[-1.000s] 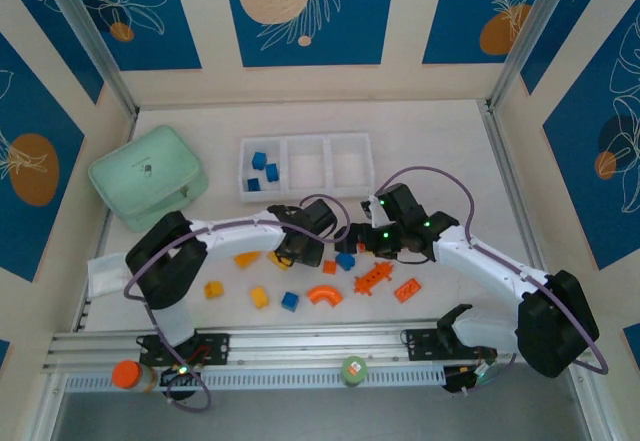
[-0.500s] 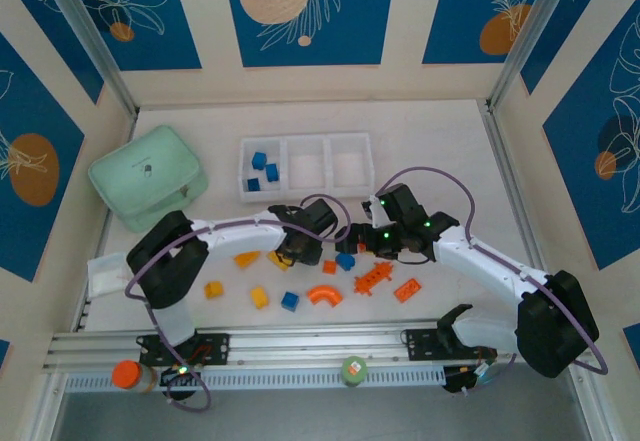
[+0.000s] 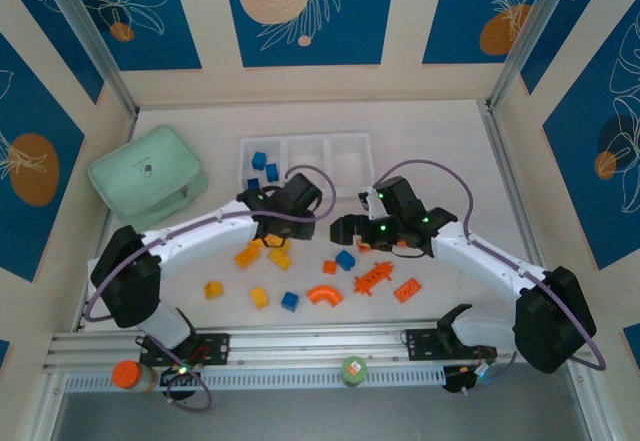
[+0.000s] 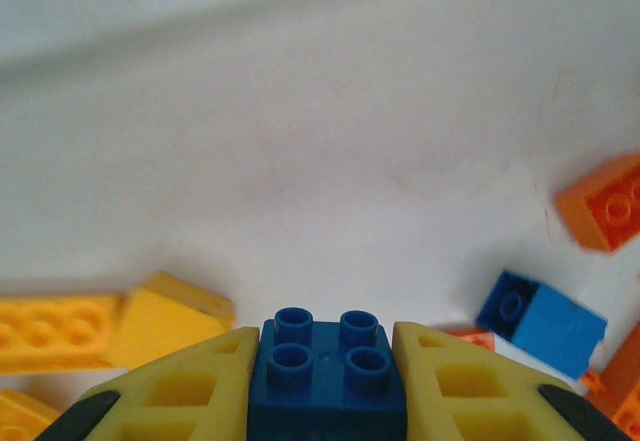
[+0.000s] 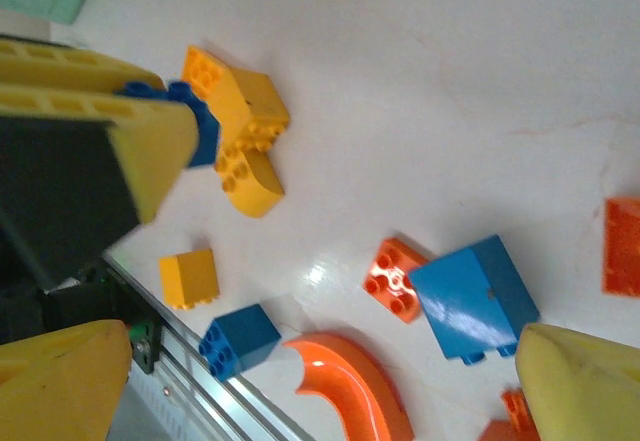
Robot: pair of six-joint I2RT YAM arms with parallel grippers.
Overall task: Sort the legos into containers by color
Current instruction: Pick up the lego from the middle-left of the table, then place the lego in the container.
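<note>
Nearest the arm bases, loose legos lie in a row on the surface: yellow blocks, a blue block, an orange arch, the orange long piece and an orange block. The long piece lies flat, its long axis running from 8 to 2 o'clock in the top view.

Just beyond the row, a second blue block and a small orange one sit at about 4 o'clock from the left pincer. That pincer is narrowed onto a blue four-stud brick, clamped between its yellow fingers, with the studs turned toward the wrist camera. It is just beside a cluster of yellow bricks.

The right pincer, at 3 o'clock from the left one, stands wide and holds nothing.

Farther out, the tray lies with its long axis from 9 to 3 o'clock, three compartments in a row. The compartment at the 9 o'clock end holds blue bricks.

A mint case sits at 9 o'clock from the tray. The dark mark on its lid is too small to read.
</note>
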